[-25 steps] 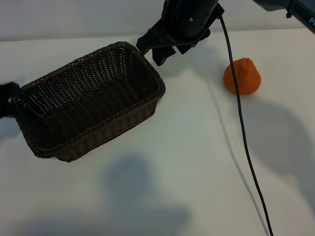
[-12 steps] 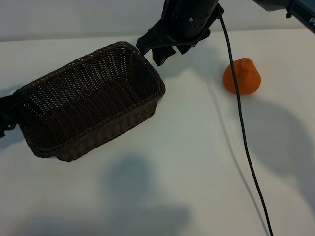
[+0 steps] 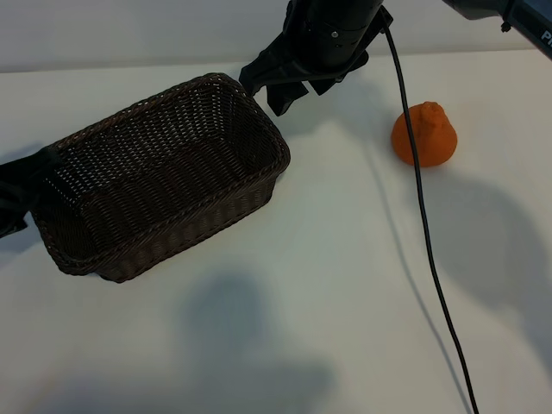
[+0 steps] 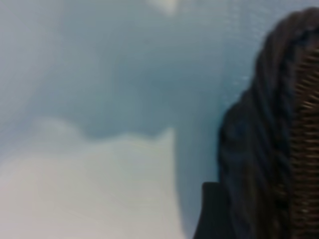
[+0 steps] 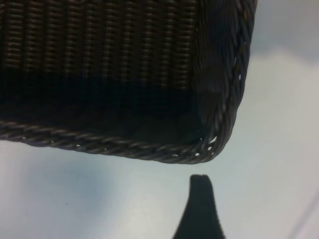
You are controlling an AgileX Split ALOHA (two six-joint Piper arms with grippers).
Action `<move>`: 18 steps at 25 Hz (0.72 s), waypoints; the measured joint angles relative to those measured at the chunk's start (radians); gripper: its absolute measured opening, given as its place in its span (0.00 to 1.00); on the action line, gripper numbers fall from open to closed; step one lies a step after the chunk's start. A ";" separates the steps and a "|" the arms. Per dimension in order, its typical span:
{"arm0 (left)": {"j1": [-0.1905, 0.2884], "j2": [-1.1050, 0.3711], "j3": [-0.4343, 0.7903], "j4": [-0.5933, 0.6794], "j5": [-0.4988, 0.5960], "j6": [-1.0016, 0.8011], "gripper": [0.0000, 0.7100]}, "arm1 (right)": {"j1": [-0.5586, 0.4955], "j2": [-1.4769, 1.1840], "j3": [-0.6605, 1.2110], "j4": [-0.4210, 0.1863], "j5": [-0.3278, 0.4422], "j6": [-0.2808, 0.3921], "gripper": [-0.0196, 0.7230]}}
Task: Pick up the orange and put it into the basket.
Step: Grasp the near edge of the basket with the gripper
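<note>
The orange (image 3: 423, 134) sat untouched on the tabletop (image 3: 345, 285), well apart from the basket (image 3: 220, 194). The right hand (image 3: 280, 86) hung by the basket's far corner, fingers apart and empty; the left hand (image 3: 13, 194), also parted, sat at the opposite end. A good pickup would need the right hand swung over, straddling the fruit squarely.

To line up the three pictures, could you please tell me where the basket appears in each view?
Exterior view: basket at left centre, empty.
Left wrist view: its braided rim along the right edge.
Right wrist view: one corner fills the upper part.
Shared landmark: the braided rim on the white table.
</note>
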State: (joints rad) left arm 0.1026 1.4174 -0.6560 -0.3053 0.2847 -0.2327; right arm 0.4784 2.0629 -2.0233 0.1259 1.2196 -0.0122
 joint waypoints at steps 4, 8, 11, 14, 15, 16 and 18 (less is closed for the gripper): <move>0.000 0.003 0.000 -0.166 -0.004 0.153 0.74 | 0.000 0.000 0.000 0.000 0.000 0.000 0.75; 0.000 0.035 0.000 -0.255 -0.005 0.239 0.74 | 0.000 0.000 0.000 0.002 0.000 0.000 0.75; 0.000 0.071 0.000 -0.268 -0.001 0.250 0.74 | 0.000 0.000 0.000 0.002 0.000 0.000 0.75; 0.000 0.096 0.000 -0.269 -0.001 0.254 0.74 | 0.000 0.000 0.000 0.002 0.000 0.000 0.75; 0.000 0.104 0.000 -0.269 -0.001 0.254 0.74 | 0.000 0.000 0.000 0.002 0.000 0.000 0.75; 0.000 0.112 0.000 -0.269 -0.002 0.255 0.74 | 0.000 0.000 0.000 0.002 0.000 0.000 0.75; 0.000 0.135 0.000 -0.270 -0.002 0.255 0.74 | 0.000 0.000 0.000 0.002 0.000 0.000 0.75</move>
State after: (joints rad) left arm 0.1026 1.5520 -0.6560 -0.5757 0.2830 0.0223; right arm 0.4784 2.0629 -2.0233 0.1278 1.2196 -0.0122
